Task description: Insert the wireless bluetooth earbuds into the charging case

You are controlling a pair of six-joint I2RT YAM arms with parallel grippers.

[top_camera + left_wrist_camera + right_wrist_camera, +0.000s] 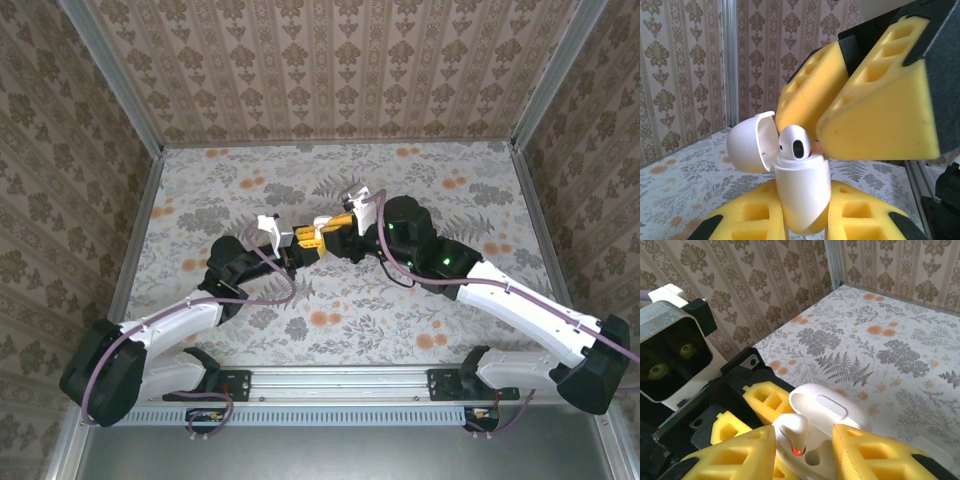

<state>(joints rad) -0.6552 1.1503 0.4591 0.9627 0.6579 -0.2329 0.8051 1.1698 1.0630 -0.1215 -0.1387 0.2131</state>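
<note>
One charging case (802, 192), its single lid open, sits between the left gripper's (805, 222) two yellow foam fingers (750, 217). One earbud (794, 145) stands in it, just under the right gripper's (805, 452) two yellow fingers (735, 457). One empty socket (812, 458) lies beside that earbud. Two grippers, four fingers altogether.
</note>
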